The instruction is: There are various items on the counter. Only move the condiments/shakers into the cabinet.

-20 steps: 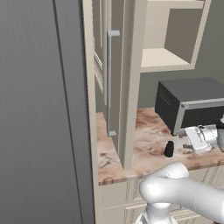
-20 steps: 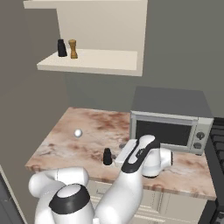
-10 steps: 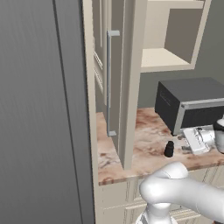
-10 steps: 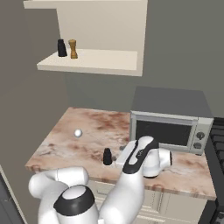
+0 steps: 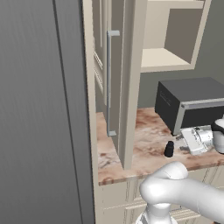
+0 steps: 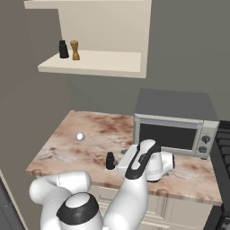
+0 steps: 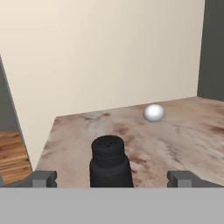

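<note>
Right now the gripper stands spread wide and holds nothing, with a black shaker upright just ahead of its fingertips and not yet touched. That shaker stands near the front edge of the counter, toward its middle, just left of the hand. It looks like the one condiment left down here; closing on it and lifting it would be the next step, by my reading.

Farther back on the slab lies a small silvery ball, well apart from the shaker and no part of the job. To the right, the microwave takes up the back right corner, so room is tight on that side, while the left half of the slab is open.

Up on the cabinet shelf, near its left end, another black shaker and a golden-tan shaker already stand side by side. The door hangs open with its bar handle over the left end of the counter, an edge to clear while rising.
</note>
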Tool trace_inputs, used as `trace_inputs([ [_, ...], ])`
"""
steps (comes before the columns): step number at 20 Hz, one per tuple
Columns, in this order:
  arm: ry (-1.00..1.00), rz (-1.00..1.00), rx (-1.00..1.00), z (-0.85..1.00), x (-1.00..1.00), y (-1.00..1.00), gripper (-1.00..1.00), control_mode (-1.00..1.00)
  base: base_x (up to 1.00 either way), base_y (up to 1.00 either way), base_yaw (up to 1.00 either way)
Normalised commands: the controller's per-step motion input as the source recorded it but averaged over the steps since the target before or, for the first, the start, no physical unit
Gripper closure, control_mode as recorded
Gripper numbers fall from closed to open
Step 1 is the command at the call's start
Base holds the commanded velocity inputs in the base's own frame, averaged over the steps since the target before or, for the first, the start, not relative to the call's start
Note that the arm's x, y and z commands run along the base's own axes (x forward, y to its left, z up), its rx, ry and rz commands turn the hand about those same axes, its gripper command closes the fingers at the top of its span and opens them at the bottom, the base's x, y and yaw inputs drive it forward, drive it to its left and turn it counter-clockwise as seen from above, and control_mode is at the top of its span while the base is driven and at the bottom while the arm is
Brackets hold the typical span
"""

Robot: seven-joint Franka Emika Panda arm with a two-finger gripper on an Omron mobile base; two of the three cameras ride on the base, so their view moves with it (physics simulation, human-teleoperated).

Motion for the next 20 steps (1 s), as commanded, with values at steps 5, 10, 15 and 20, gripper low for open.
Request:
trace_inputs([
  [5,0.0,0.0,-0.02,0.0,-0.01,0.24,-1.0,-1.0,0.0,0.0,0.0],
  [10,0.0,0.0,-0.03,-0.02,-0.09,0.2,-1.0,-1.0,0.0,0.0,0.0],
  [15,0.0,0.0,-0.03,-0.01,-0.16,0.11,-1.0,-1.0,0.0,0.0,0.0],
  [20,0.01,0.0,-0.03,0.0,-0.08,0.13,-1.0,-1.0,0.0,0.0,0.0],
])
